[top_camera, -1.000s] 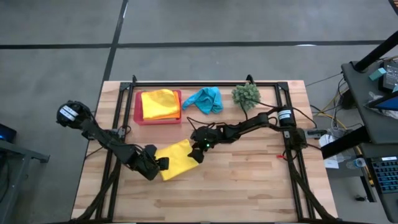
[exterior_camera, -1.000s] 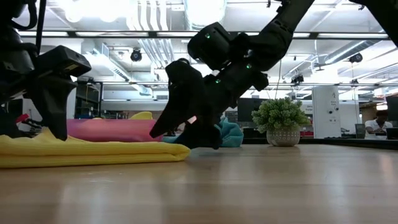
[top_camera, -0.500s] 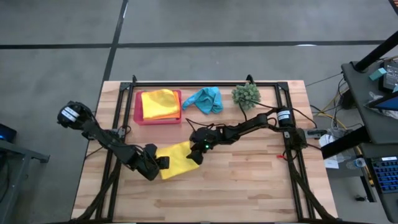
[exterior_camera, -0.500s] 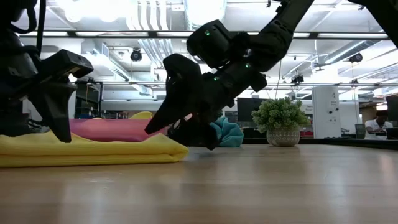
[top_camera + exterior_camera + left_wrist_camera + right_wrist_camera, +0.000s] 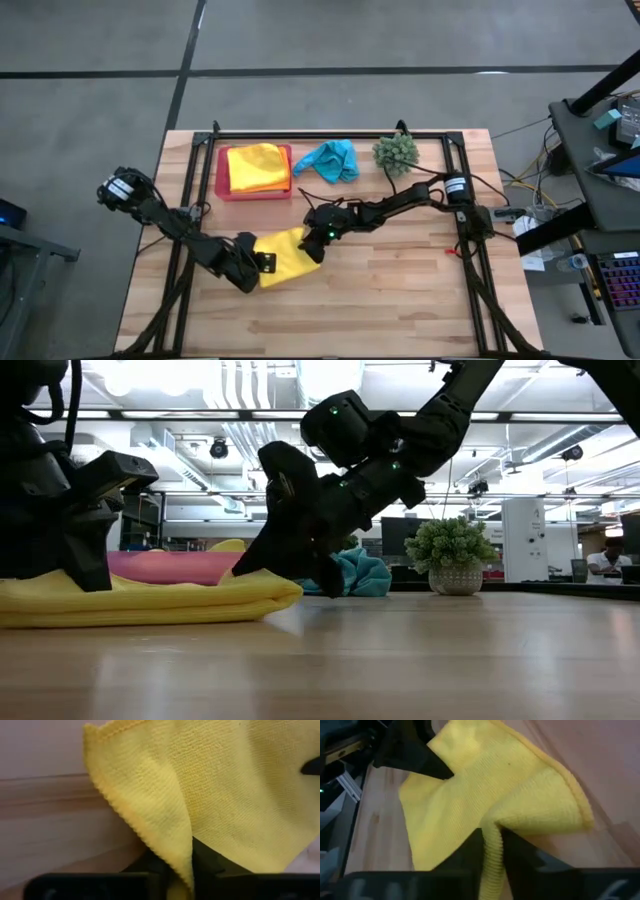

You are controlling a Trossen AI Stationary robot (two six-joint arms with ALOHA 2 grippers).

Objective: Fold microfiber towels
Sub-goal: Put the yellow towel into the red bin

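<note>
A yellow microfiber towel (image 5: 287, 257) lies flat on the wooden table between my two grippers. My left gripper (image 5: 261, 264) is at the towel's left end and is shut on it. My right gripper (image 5: 316, 243) is at the towel's far right corner and is also shut on it. In the low view the towel (image 5: 150, 600) rests on the table, with the left gripper (image 5: 88, 565) and the right gripper (image 5: 292, 572) at its two ends. A turquoise towel (image 5: 330, 160) lies bunched at the far side. A yellow and orange towel (image 5: 257, 167) lies in the pink tray (image 5: 222, 185). My left gripper pinches the yellow towel's hemmed edge (image 5: 186, 851) between its two fingers, at the towel's left end. The fingers slant down from the table's left. The cloth rises in a small ridge at the fingers; the rest lies on the table. One layer or several, I cannot tell. My right gripper pinches a raised ridge of cloth (image 5: 492, 836) near the towel's far right corner between its two fingers. It comes slanting down from the table's right. The hem (image 5: 580, 807) curls over beside the fingers, and the rest of the towel stays on the table.
A small green plant ball (image 5: 396, 152) stands at the far right of the table. A dark metal frame (image 5: 330, 133) runs along the far edge and down both sides. Bare wood lies near the front edge (image 5: 380, 310).
Both grippers have shut on the yellow towel, having stood open over its two ends. My left gripper has sunk onto the towel's left end. The towel's right end has bunched up a little at the right gripper; the rest stays flat.
</note>
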